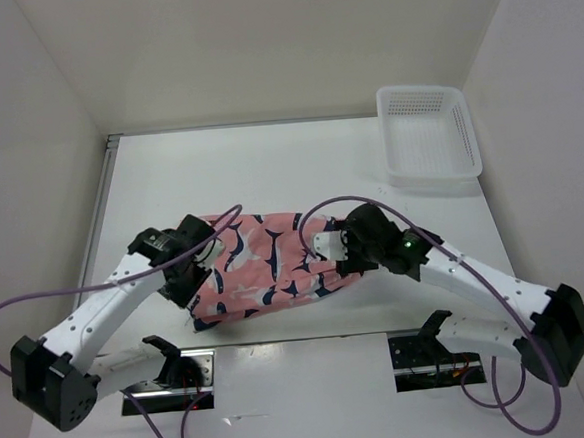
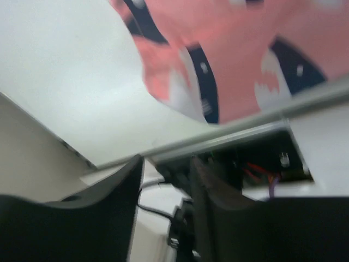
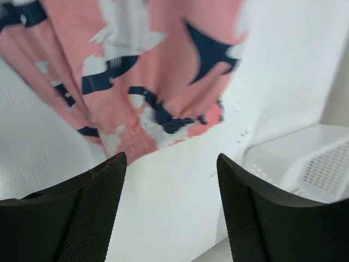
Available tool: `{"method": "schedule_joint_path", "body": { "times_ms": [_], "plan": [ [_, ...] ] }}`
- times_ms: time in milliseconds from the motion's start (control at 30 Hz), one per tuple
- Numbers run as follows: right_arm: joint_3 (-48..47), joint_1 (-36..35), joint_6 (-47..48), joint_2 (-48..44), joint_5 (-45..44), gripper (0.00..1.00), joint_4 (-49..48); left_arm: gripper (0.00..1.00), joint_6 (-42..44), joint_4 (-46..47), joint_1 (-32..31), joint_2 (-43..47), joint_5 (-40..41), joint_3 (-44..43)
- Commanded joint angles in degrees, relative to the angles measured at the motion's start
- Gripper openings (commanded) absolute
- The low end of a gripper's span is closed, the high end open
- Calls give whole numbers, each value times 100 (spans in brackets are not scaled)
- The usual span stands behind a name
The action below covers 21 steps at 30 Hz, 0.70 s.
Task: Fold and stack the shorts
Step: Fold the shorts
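Black fingers of my right end effector (image 3: 170,161) stand wide apart and empty, at the edge of the salmon-pink shark-print fabric shorts (image 3: 152,71) nearest the white plastic mesh basket (image 3: 305,164). My left end effector (image 2: 166,164), parted and empty too, sits at the edge farthest from the basket. Shorts lie rumpled on the white tabletop (image 1: 269,170), well apart from the basket. I reckon: pinch both edges evenly, lift together, fold square.
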<state>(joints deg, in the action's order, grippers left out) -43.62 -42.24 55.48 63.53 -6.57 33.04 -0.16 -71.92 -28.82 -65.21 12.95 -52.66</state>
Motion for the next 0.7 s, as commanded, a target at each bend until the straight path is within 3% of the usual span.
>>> {"method": "schedule_joint_path", "body": {
  "times_ms": [0,33,100,167,200,267,300,433,667],
  "plan": [
    [-419,14,-98,-517,278,72,-376,47,16,1071,-27,447,549,-340],
    [-559,92,-465,-438,279,70,-438,56,16,2084,103,448,707,-341],
    [-1121,251,-923,105,532,61,-500,57,16,2995,481,-59,875,-542],
    [-1727,251,-1495,588,709,55,-500,57,16,3061,814,-1022,692,-1182],
    [-1886,251,-1636,1026,918,46,-500,57,16,2896,816,-1325,456,-1376],
    [-2177,304,-1909,1424,1104,35,-561,50,16,2728,816,-1826,200,-1492],
    [-2247,304,-1988,1791,1166,24,-561,49,16,2727,599,-1829,95,-1344],
    [-2370,549,-2322,2653,1332,7,-413,46,16,2437,149,-1600,-424,-538],
    [-2432,937,-3121,3279,1860,0,-403,45,16,2646,148,-1977,-479,-8]
  ]
}}
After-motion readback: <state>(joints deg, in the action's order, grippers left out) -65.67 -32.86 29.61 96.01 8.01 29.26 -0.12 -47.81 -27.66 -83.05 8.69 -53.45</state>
